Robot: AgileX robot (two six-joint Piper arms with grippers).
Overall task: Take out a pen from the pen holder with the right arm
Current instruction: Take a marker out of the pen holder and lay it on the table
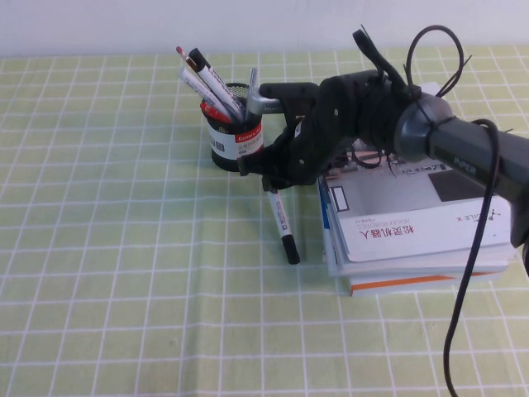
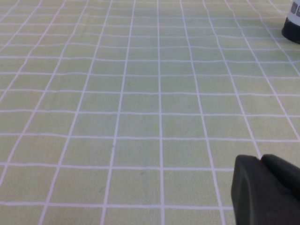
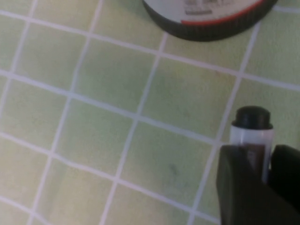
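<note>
A black mesh pen holder with a white and red label stands on the green checked cloth and holds several pens. Just to its right, my right gripper is shut on a white marker pen with black ends. The pen slants from the jaws down to the cloth in front of the holder. In the right wrist view the pen's black end sticks out between the dark fingers, with the holder's base beyond it. My left gripper hovers over bare cloth, its fingers together, with the holder's edge far off.
A stack of books and booklets lies right of the pen, under my right arm. A black cable hangs across the stack. The white-lined green cloth covers the whole table.
</note>
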